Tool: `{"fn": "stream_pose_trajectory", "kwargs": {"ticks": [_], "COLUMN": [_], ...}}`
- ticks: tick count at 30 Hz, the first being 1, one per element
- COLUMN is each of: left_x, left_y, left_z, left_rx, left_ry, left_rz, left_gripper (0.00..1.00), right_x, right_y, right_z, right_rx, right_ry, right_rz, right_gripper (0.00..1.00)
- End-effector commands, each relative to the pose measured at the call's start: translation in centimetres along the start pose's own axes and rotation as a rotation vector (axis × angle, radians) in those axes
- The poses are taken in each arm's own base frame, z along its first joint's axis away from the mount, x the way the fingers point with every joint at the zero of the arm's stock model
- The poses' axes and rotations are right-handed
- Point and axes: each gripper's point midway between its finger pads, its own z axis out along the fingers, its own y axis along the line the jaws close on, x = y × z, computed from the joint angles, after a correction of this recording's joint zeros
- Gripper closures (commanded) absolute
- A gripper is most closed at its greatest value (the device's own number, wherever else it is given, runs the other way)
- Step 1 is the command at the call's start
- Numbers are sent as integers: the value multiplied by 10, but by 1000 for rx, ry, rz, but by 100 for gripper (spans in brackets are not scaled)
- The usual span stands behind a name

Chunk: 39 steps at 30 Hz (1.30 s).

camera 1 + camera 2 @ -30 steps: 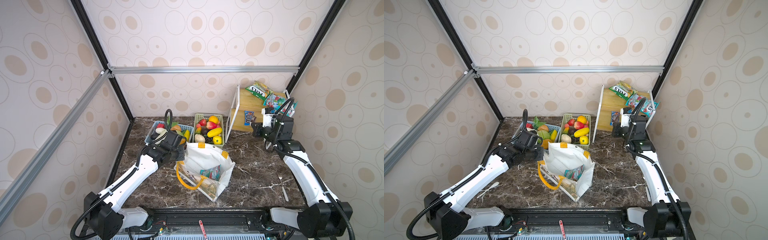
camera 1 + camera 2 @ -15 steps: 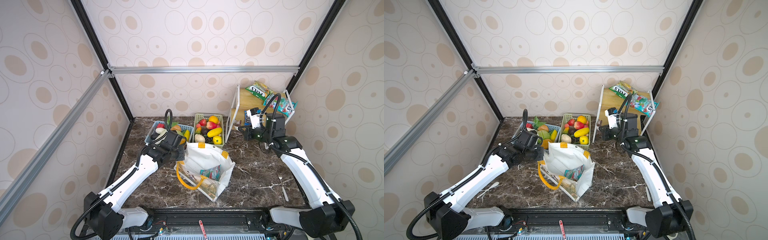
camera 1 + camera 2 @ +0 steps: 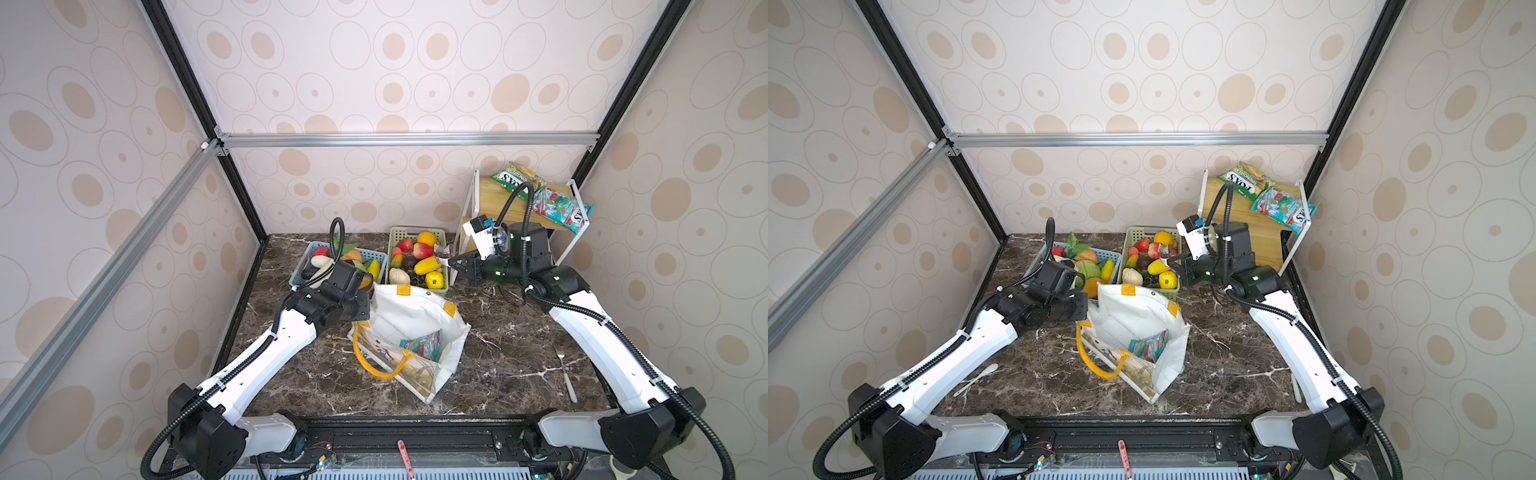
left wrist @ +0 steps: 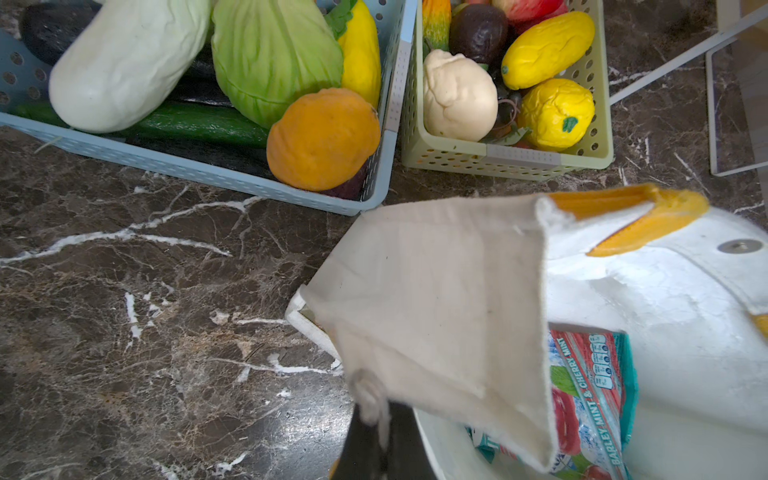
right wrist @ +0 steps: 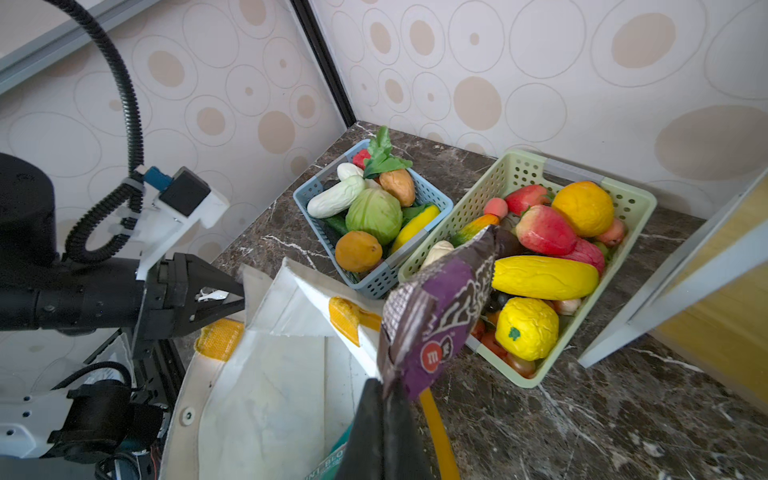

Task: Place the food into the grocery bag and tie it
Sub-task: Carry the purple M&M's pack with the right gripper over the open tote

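Observation:
The white grocery bag [image 3: 415, 324] [image 3: 1133, 320] stands open mid-table with yellow handles. My left gripper [image 3: 370, 298] [image 4: 380, 428] is shut on the bag's left rim corner, holding the cloth [image 4: 436, 291] up. A teal snack packet [image 3: 424, 345] [image 4: 590, 395] lies inside the bag. My right gripper [image 3: 451, 262] [image 5: 386, 390] is shut on a dark purple snack packet [image 5: 440, 316] [image 3: 1169, 249], held above the near right corner of the green basket, just behind the bag's mouth. Other food, such as the green cabbage [image 4: 274, 54] and an orange piece [image 4: 324, 137], sits in the baskets.
A blue basket [image 3: 297, 278] and a green basket [image 3: 415, 229] of plastic produce stand side by side behind the bag. A wooden shelf rack [image 3: 486, 195] at the back right carries three snack packets [image 3: 517, 180] [image 3: 561, 210]. A fork [image 3: 565, 374] lies right, a spoon [image 3: 976, 380] left.
My right arm has swung left from the shelf rack to the green basket's edge, carrying the purple packet. The left arm and the bag have stayed put.

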Motion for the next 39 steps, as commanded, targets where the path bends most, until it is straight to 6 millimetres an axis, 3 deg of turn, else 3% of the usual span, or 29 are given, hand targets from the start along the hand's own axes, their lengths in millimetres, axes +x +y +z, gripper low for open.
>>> {"fn": "stream_pose_trajectory", "kwargs": {"ticks": [1, 9, 18, 31, 39], "left_x": [-13, -13, -12, -11, -12], "left_y": [-6, -5, -4, -4, -5], "left_z": [-4, -6, -7, -7, -7], "left_rx": [24, 23, 24, 25, 27], "left_ry": [-41, -47, -48, -46, -46], "left_rz": [4, 2, 3, 3, 5], "left_gripper": [100, 100, 100, 100, 100], "right_x": [-9, 5, 27, 59, 83], "right_y": [22, 62, 88, 107, 105], "right_z": [-1, 3, 8, 11, 15], "right_rx": [-63, -192, -283, -354, -346], "right_ry": [-5, 60, 128, 236, 320], "right_rz": [-43, -63, -64, -46, -12], "right_gripper": [100, 100, 100, 100, 100]}}
